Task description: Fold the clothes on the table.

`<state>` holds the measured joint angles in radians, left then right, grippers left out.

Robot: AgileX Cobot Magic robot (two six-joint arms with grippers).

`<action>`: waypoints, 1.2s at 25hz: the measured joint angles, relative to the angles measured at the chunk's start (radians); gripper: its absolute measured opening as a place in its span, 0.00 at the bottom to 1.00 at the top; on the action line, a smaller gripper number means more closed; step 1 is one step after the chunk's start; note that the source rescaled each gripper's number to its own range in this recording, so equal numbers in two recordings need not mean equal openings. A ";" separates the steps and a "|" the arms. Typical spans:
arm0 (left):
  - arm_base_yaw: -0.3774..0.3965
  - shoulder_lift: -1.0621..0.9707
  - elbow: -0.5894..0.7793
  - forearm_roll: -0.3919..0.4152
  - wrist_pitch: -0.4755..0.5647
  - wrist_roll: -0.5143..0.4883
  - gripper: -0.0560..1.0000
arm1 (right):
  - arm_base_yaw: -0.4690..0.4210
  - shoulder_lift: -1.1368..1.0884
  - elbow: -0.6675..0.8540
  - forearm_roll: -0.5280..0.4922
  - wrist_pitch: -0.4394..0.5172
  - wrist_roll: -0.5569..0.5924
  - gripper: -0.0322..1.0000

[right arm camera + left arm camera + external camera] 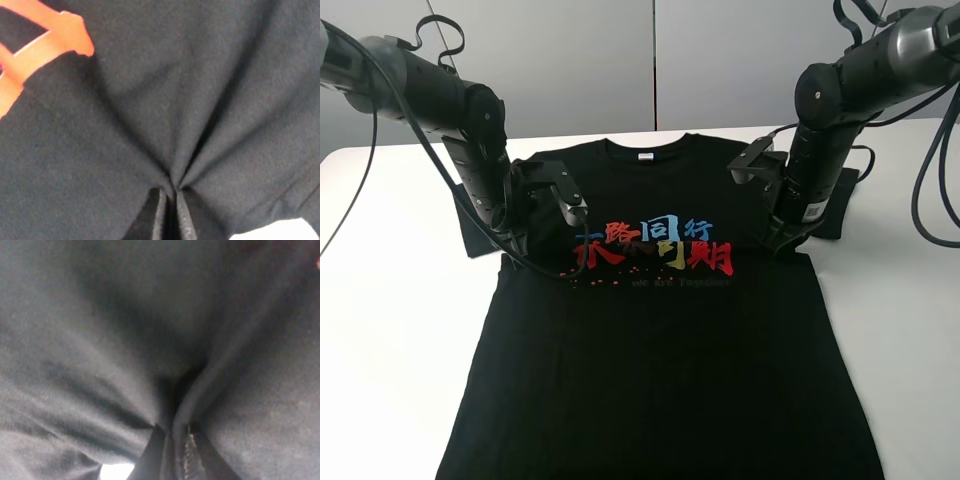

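The clothes (660, 350), a black T-shirt with red, blue and yellow characters (655, 245) on the chest, lie spread flat, front up, on the white table (390, 300). My left gripper (517, 243) presses down at the shirt's left side below the sleeve. In the left wrist view this gripper (172, 452) is shut on a pinched ridge of black fabric (100, 340). My right gripper (776, 240) sits at the shirt's right side just below the other sleeve. The right wrist view shows that gripper (169, 200) shut on a gathered fold of the shirt (200, 100), near a red printed stroke (45, 45).
Grey wall panels (650, 60) rise behind the table's far edge. Both black arms (430, 90) slant down from the back corners, with cables (930, 190) hanging at the right. White tabletop shows on both sides of the shirt.
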<state>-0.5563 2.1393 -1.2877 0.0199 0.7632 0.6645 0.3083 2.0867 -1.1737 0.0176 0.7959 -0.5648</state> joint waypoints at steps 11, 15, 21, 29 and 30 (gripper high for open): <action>0.000 0.008 -0.201 -0.020 0.120 -0.126 0.05 | 0.000 -0.175 0.012 -0.147 -0.055 0.093 0.03; 0.000 -0.051 -0.268 0.008 0.122 -0.132 0.05 | 0.000 -0.206 -0.027 -0.220 -0.043 0.138 0.03; 0.000 -0.139 -0.352 0.093 0.117 -0.136 0.05 | 0.000 -0.212 -0.196 -0.277 0.056 0.155 0.03; -0.001 -0.223 -0.474 0.191 0.106 -0.176 0.05 | 0.000 -0.231 -0.425 -0.320 0.196 0.134 0.03; -0.001 -0.228 -0.481 0.193 0.108 -0.180 0.05 | 0.000 -0.246 -0.430 -0.320 0.202 0.121 0.03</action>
<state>-0.5569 1.9111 -1.7687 0.2126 0.8716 0.4845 0.3083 1.8411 -1.6042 -0.3026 0.9975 -0.4434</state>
